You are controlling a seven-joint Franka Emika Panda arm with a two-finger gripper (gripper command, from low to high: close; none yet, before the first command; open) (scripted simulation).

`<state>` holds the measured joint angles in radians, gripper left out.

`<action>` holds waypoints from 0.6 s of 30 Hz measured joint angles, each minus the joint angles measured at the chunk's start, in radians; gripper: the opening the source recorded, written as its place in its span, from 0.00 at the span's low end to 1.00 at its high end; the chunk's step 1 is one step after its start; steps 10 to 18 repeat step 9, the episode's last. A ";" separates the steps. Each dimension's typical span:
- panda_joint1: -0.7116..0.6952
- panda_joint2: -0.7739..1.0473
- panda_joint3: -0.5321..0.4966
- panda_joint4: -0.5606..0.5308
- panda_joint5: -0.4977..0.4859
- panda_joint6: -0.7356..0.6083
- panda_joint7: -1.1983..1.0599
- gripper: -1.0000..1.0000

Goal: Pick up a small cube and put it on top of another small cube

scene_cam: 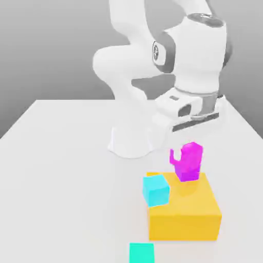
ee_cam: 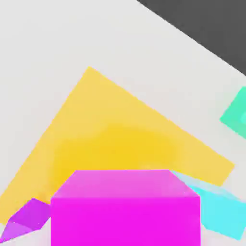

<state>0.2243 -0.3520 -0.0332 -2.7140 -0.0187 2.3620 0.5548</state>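
The small pink-magenta cube (scene_cam: 190, 164) hangs just under my hand, above the far part of the big yellow block (scene_cam: 185, 213). My gripper (scene_cam: 192, 147) is shut on it, and the cube stands large and close in the hand view (ee_cam: 125, 211). The violet-purple cube (scene_cam: 175, 158) sits right below the magenta one in the exterior view, by the yellow block's far edge. In the hand view its corner (ee_cam: 26, 222) pokes out beside the held cube at the yellow block's (ee_cam: 120, 139) edge.
A cyan cube (scene_cam: 155, 190) (ee_cam: 221, 211) rests on top of the yellow block, toward the exterior view's left. A teal-green block (scene_cam: 141, 253) (ee_cam: 236, 115) lies near the table's front edge. The arm's white base (scene_cam: 131, 141) stands behind the blocks.
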 joint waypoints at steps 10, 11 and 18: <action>-0.023 0.143 -0.017 -0.048 0.003 0.191 -0.003 1.00; -0.023 0.143 -0.017 -0.048 0.003 0.191 -0.003 1.00; -0.023 0.143 -0.017 -0.048 0.003 0.191 -0.003 1.00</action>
